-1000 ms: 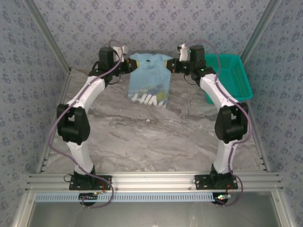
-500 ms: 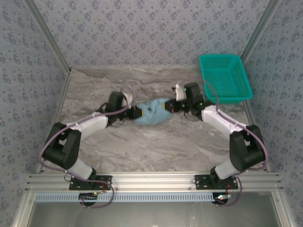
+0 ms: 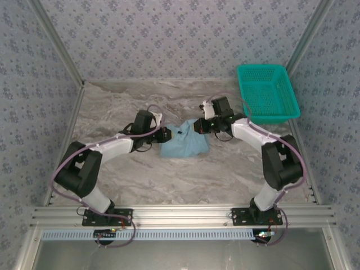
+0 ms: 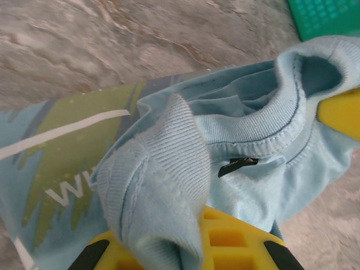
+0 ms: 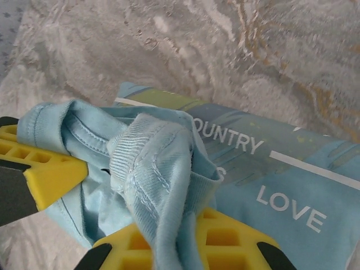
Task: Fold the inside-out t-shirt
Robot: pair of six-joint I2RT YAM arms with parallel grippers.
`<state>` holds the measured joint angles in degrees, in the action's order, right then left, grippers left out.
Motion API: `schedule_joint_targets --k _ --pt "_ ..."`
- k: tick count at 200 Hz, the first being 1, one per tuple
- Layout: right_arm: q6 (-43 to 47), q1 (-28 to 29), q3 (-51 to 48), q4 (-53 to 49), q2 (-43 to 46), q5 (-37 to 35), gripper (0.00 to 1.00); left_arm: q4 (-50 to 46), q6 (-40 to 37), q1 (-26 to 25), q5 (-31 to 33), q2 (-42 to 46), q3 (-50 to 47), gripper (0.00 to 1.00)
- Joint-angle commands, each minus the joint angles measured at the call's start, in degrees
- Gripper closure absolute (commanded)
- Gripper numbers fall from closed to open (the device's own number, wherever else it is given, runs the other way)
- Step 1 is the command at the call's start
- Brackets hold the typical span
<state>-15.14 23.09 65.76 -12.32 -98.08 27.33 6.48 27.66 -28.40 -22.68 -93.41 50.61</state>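
Pinching the t-shirt (image 3: pixel 184 145): left end effector (image 3: pixel 167 135), right end effector (image 3: pixel 197 126); basket (image 3: pixel 268 93) well apart.

The marbled grey table (image 3: pixel 140 174) carries the t-shirt (image 3: pixel 184 145), lying between the left gripper (image 3: pixel 167 135) and the right gripper (image 3: pixel 196 126), with a teal basket (image 3: pixel 268 93) standing beyond the right gripper.

The light blue cotton t-shirt (image 4: pixel 236 185) drapes over the left arm's yellow plastic jaws, hiding their tips, and the bottom edge of the left wrist view cuts them off. Its white printed lettering (image 4: pixel 59 194) shows 1 clear letter, W, before slipping under a fold. The small dark tag (image 4: pixel 237 165) is too small to read. The teal plastic mesh basket (image 4: pixel 326 14) is cropped to a corner at far right. At the right arm's jaws, the bunched ribbed edge (image 5: pixel 157 169) hides their tips and the letter before "OUNTRY".
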Motion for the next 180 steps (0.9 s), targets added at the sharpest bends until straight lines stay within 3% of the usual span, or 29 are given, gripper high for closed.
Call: schedule_joint_targets --k 1,67,102,180 --pt "2.7 -1.39 5.57 -2.61 -4.68 -1.12 0.95 1.15 -1.29 1.87 0.27 -3.53 4.06 0.98" --pt "4.5 -3.84 13.66 -2.68 -17.32 -0.83 0.88 2.96 -2.79 6.78 0.95 -11.71 6.91 0.9" --pt "4.15 -4.46 17.19 -3.0 -22.24 -2.4 0.78 3.31 -2.25 8.22 1.53 -15.93 10.02 0.75" --pt "5.19 -6.95 21.68 -11.32 -18.09 -4.47 0.54 -6.93 -1.2 9.68 8.24 -10.32 12.82 0.5"
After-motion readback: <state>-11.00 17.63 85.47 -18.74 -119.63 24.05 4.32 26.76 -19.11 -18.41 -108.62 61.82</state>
